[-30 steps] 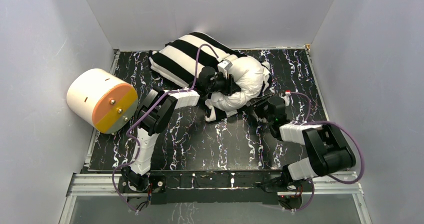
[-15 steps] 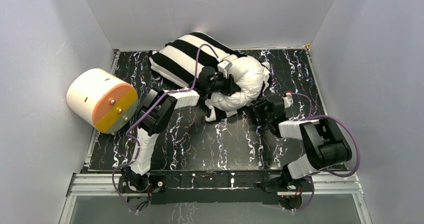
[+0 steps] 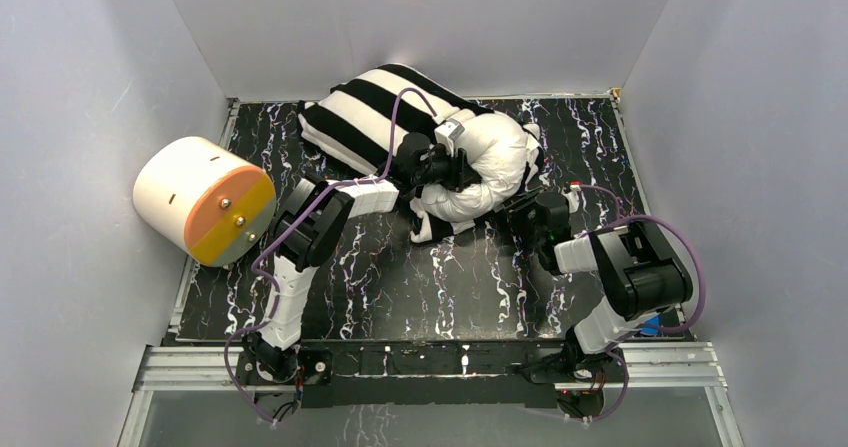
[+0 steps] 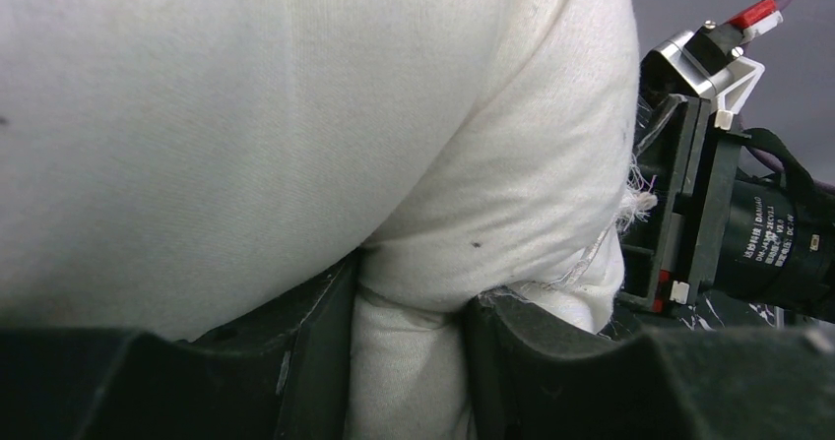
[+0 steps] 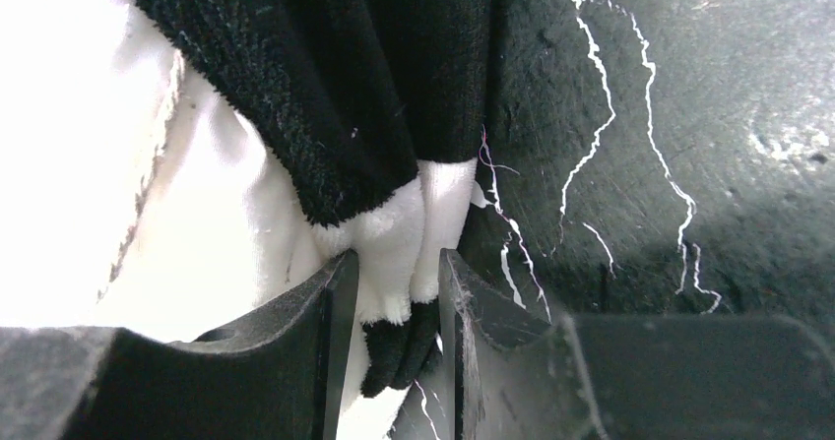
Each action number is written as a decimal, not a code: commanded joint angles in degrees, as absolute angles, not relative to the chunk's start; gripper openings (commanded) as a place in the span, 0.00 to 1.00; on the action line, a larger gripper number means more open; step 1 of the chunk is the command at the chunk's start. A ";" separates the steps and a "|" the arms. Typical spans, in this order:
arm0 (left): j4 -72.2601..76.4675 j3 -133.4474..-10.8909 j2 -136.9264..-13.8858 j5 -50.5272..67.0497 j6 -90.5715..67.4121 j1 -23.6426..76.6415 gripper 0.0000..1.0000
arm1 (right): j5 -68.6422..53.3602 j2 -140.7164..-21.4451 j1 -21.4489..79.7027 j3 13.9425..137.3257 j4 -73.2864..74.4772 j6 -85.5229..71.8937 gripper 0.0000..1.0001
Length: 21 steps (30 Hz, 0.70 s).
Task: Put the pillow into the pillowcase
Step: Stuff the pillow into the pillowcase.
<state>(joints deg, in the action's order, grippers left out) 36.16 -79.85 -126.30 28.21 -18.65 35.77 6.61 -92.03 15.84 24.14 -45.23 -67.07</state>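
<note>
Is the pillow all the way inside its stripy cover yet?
Not yet, it looks about partway. Done: one end of the pillow seems tucked inside the plump striped pillowcase, while the white end bulges out. In hand: the left hand pinches a fold of the pillow, and the right hand is open around the pillowcase's edge. Left: pulling the case over the white part.

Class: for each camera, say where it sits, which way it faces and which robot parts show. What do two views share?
Top external: above and behind the bases, looking down at the table; both arms show.
Left wrist: on the left arm, facing the pillow; left gripper pinches it.
Right wrist: on the right arm, facing the pillowcase; right gripper is open around its edge.
Shared: top and left wrist show the pillow.
</note>
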 commanded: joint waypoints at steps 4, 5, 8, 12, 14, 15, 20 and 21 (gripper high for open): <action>16.20 -74.57 -134.57 18.38 -17.06 30.06 0.39 | 9.14 -84.71 15.62 24.00 -46.60 -63.87 0.45; 16.33 -74.46 -134.52 18.57 -17.26 30.06 0.39 | 9.25 -84.61 15.58 24.22 -46.40 -63.60 0.45; 16.39 -74.44 -134.49 18.86 -17.58 30.06 0.39 | 8.60 -85.36 15.44 24.79 -46.81 -63.48 0.45; 16.28 -74.34 -134.06 18.84 -17.67 30.06 0.39 | 7.51 -88.29 15.31 25.88 -45.98 -64.61 0.45; 15.95 -74.42 -133.87 18.72 -17.52 30.07 0.39 | 7.48 -89.56 15.35 25.61 -45.85 -65.64 0.45; 15.79 -74.41 -133.74 18.60 -17.38 30.07 0.39 | 7.62 -90.09 15.38 25.50 -45.78 -66.04 0.45; 15.48 -74.67 -133.43 18.45 -17.19 30.06 0.39 | 7.82 -93.07 15.37 26.19 -46.30 -66.43 0.43; 15.35 -74.81 -133.42 18.43 -17.15 30.06 0.39 | 7.82 -93.67 15.38 26.33 -47.14 -66.30 0.43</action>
